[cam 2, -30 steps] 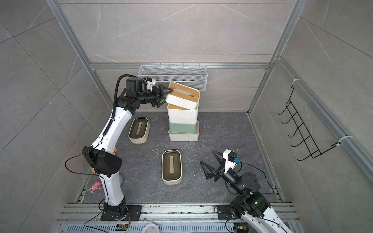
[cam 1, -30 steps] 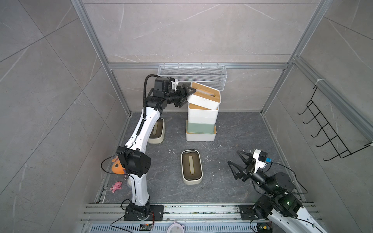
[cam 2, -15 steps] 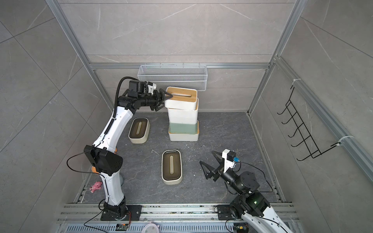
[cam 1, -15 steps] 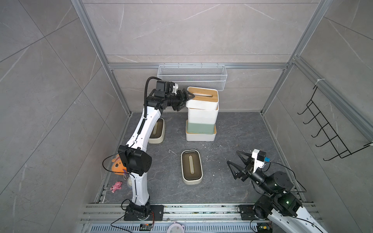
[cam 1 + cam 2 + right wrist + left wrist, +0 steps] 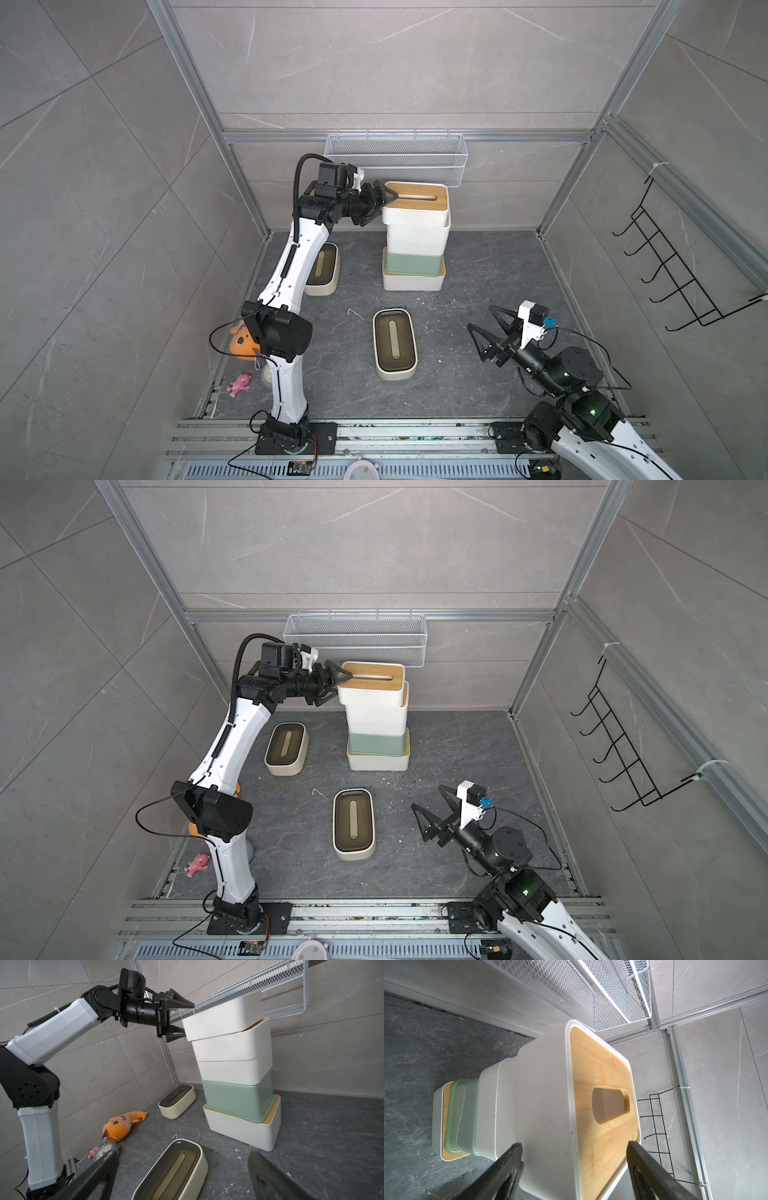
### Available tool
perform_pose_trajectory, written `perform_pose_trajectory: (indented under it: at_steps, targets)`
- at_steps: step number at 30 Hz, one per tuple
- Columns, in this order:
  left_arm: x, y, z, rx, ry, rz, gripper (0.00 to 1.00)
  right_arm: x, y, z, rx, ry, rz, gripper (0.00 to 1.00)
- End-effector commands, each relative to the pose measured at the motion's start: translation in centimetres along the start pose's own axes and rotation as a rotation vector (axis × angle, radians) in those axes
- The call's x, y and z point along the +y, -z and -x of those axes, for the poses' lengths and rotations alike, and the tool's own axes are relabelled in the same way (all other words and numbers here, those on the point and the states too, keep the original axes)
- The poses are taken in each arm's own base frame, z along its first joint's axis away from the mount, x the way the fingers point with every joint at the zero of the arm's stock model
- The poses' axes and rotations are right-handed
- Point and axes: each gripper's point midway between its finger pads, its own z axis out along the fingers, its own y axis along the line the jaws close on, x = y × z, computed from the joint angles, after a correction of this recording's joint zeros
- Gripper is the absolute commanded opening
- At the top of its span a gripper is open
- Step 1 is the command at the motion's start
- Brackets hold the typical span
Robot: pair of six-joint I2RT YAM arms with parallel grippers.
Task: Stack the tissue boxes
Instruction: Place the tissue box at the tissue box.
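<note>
The left gripper [image 5: 383, 204] is clamping the end of a white plastic tissue box with a slotted bamboo lid [image 5: 417, 198], which is lying slightly askew atop a 5-high stack [image 5: 376, 721], over 2 plain white boxes [image 5: 417, 237], a sage green box [image 5: 411, 264] and a white bamboo-lidded box [image 5: 411, 283]. A cream rounded box with a dark brown lid [image 5: 353, 827] and its twin [image 5: 286, 749] are sitting apart on the floor [image 5: 436, 737], and the right gripper [image 5: 481, 316] is hovering empty, jaws spread wide.
</note>
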Motion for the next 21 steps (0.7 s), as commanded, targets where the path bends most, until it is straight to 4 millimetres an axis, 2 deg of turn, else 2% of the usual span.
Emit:
perform_pose_trajectory:
  at_steps: [1, 7, 13, 18, 21]
  targets:
    - [-0.7, 0.8, 0.8, -0.027, -0.052, -0.006, 0.82, 0.1, 0.1, 3.2, -0.122, -0.004, -0.018, 1.00]
    - [-0.6, 1.5, 1.0, -0.047, -0.097, 0.021, 0.86, 0.1, -0.3, 6.1, -0.199, 0.024, -0.049, 1.00]
    - [-1.2, 2.6, 1.4, -0.086, -0.162, 0.030, 0.99, 1.0, -3.7, 8.4, -0.204, 0.051, -0.029, 1.00]
    - [-1.9, 2.9, 1.4, -0.095, -0.196, 0.000, 0.99, 2.2, -6.7, 10.4, -0.219, 0.084, 0.030, 1.00]
    - [-2.1, 2.9, 1.3, -0.093, -0.202, -0.009, 0.99, 2.0, -8.6, 11.5, -0.214, 0.069, 0.058, 1.00]
